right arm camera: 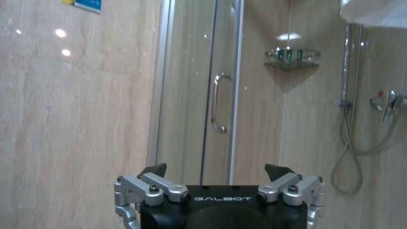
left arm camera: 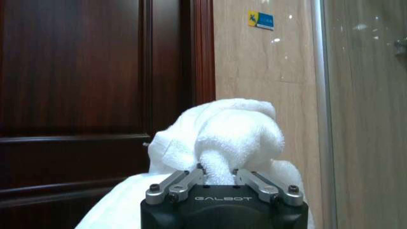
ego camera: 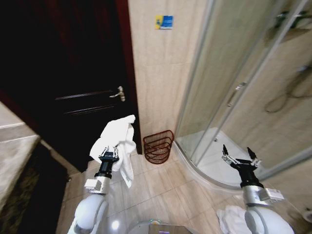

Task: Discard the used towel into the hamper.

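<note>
A white towel hangs bunched from my left gripper, which is shut on it and held up in front of the dark door. In the left wrist view the towel bulges out from between the closed fingers. The hamper, a small red-brown wire-mesh basket, stands on the floor against the tiled wall, to the right of the towel and lower. My right gripper is raised on the right, open and empty, facing the shower; its fingers stand wide apart.
A dark wooden door with a lever handle fills the left. A glass shower enclosure with a raised curved base takes the right. Another white cloth lies on the tiled floor by my base.
</note>
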